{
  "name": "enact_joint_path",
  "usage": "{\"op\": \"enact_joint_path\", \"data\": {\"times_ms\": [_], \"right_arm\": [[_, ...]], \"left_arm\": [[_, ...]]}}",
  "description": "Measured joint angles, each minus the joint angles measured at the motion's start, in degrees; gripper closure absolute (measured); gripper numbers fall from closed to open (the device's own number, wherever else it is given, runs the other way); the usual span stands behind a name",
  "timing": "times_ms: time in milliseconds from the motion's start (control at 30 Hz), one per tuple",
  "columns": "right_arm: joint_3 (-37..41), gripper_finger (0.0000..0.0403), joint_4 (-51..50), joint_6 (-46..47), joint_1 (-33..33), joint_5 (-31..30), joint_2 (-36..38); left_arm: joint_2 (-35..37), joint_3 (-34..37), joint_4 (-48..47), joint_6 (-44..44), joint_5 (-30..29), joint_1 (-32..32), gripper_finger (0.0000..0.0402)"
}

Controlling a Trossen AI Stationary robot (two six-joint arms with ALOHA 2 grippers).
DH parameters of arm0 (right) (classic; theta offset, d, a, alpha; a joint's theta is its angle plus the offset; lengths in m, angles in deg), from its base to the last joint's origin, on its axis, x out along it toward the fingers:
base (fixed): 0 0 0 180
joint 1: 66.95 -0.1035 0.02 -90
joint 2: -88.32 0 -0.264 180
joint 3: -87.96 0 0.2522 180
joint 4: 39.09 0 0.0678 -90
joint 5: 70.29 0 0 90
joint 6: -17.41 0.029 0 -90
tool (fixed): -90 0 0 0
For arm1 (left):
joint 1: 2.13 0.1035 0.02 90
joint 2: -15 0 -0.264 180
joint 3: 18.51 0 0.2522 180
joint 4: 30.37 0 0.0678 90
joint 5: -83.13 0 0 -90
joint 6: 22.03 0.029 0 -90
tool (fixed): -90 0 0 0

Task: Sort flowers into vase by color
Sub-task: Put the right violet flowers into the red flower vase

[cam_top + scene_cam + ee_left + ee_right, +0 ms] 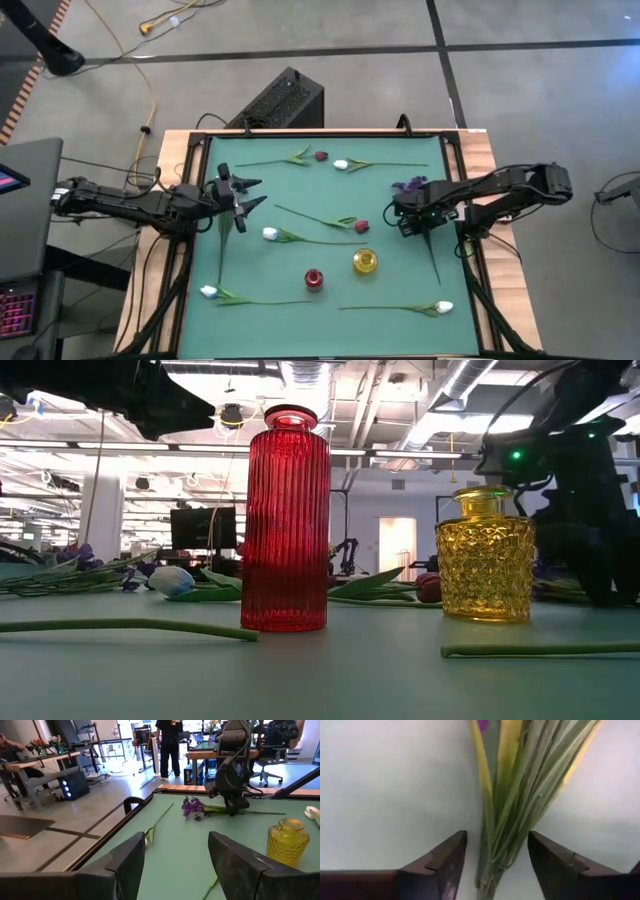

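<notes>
purple flower (191, 807) on bundled green stems (512, 805).

Ribbed red vase (286, 525), knobbly yellow vase (486, 555), green table (400, 215).

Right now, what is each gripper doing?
Left gripper: open, empty, above the mat.
Right gripper: open, straddling the purple flower stems, not holding.

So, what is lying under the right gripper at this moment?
Under the right gripper lies the purple flower. Its bundle of green stems runs on the mat between the open jaws, not yet clamped. From above, the arm covers most of the stems.
</notes>
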Motion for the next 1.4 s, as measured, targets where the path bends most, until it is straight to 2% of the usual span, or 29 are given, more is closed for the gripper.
{"op": "enact_joint_path", "data": {"times_ms": [100, 267, 300, 433, 567, 733, 867, 1000, 1167, 1267, 1400], "right_arm": [[-0.9, 0.0236, 0.6, -0.3, -0.1, 0.0, 0.1], [-5.0, 0.0368, 1.8, -3.1, -0.1, -2.2, 0.1], [-5.8, 0.0379, 1.8, -3.6, -0.2, -3.1, 0.1], [-10.5, 0.037, 0.2, -5.1, -0.5, -3.4, 0.1], [-18.8, 0.0371, -4.4, -8.1, -1.4, -5.4, 0.1], [-32.0, 0.0379, -7.2, -13.1, -4.7, -14.3, 0.1], [-40.3, 0.0377, -4.5, -18.3, -10.0, -23.5, 0.2], [-43.0, 0.0372, 6.7, -26.4, -17.9, -33.0, 0.2], [-40.5, 0.0375, 30.2, -42.5, -27.0, -41.6, -0.4], [-37.8, 0.0374, 46.6, -51.9, -30.6, -42.5, -1.5], [-33.3, 0.0375, 68.4, -60.7, -33.4, -37.9, -4.0]], "left_arm": [[0.0, 0.0, 0.0, 0.0, -0.1, 0.0, 0.0194], [0.0, 0.0, 0.0, 0.0, -0.1, 0.0, 0.0194], [0.0, 0.0, 0.0, 0.0, -0.1, 0.0, 0.0194], [0.0, 0.0, 0.0, 0.0, -0.1, 0.0, 0.0194], [-0.2, 0.0, 0.0, 0.0, -0.1, 0.0, 0.0194], [-1.3, 0.0, 0.0, 0.1, -0.3, 0.0, 0.0194], [-1.5, 0.0, 0.0, 1.0, -0.2, 0.0, 0.0194], [-1.5, 0.0, 0.0, 1.0, -0.2, 0.0, 0.0194], [-1.5, 0.0, -0.5, -0.1, -0.2, 0.0, 0.0194], [-1.5, 0.0, -2.5, -1.1, -0.2, 0.0, 0.0194], [-1.5, 0.0, -4.3, -1.0, -0.2, 0.0, 0.0194]]}}
